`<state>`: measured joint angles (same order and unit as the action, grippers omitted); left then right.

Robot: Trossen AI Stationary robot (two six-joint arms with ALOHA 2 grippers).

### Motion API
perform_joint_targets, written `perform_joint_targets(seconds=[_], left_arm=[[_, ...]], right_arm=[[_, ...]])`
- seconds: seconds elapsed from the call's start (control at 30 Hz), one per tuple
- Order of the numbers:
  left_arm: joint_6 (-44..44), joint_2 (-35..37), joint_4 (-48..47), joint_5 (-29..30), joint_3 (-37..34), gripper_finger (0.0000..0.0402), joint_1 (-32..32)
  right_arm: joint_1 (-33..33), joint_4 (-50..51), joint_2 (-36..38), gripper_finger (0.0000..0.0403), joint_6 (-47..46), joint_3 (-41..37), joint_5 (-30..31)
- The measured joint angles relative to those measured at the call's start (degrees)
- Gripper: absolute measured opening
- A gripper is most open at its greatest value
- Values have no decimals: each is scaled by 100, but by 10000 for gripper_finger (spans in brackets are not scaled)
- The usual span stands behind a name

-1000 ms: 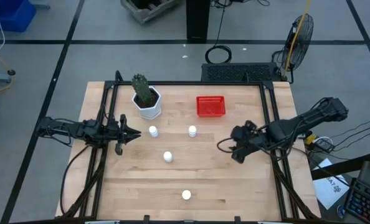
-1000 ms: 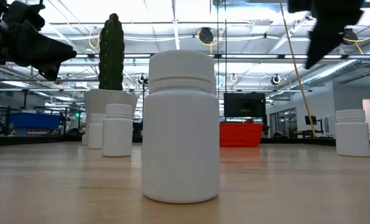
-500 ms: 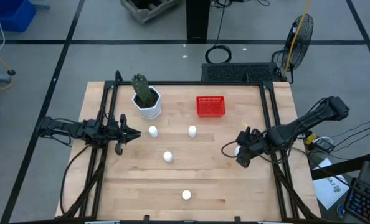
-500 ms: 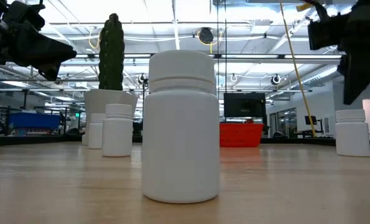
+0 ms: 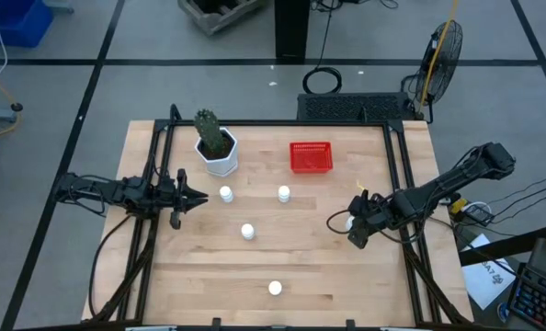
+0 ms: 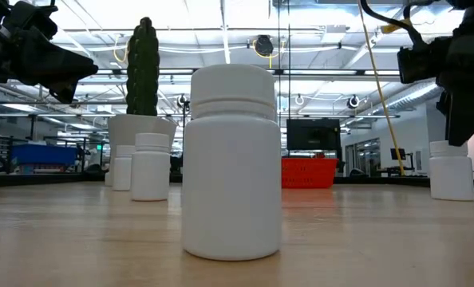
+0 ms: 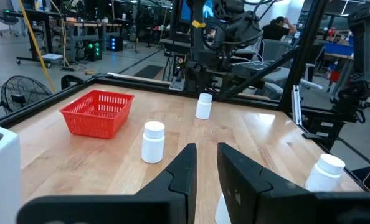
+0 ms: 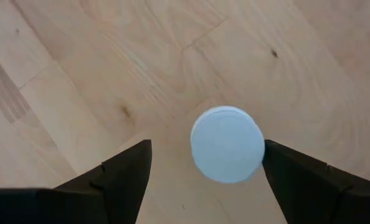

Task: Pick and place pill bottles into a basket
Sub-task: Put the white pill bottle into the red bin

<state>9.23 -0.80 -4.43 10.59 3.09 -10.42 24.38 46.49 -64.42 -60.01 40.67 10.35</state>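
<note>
white cap of a pill bottle (image 8: 227, 144) sits straight below my right fingers (image 8: 141, 168), which are spread wide around it without touching; it stands on the tabletop (image 5: 310, 267) near the right edge. my left fingers (image 5: 192, 196) wait nearly closed, empty, beside the cactus pot (image 5: 220, 156), and the red basket (image 5: 311, 157) stands apart at the back.

bright, even overhead light | soft shadows | low-view ceiling glare
</note>
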Motion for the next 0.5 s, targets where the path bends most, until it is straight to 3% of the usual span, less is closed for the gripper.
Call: perform_joint_targets(seconds=[0.2, 0.5], left_arm=[[0, 1, 0, 0, 0, 67, -1], [1, 0, 0, 0, 0, 67, 0]], right_arm=[[-1, -41, 0, 275, 4, -103, 12], [0, -63, 2, 198, 105, -105, 157]])
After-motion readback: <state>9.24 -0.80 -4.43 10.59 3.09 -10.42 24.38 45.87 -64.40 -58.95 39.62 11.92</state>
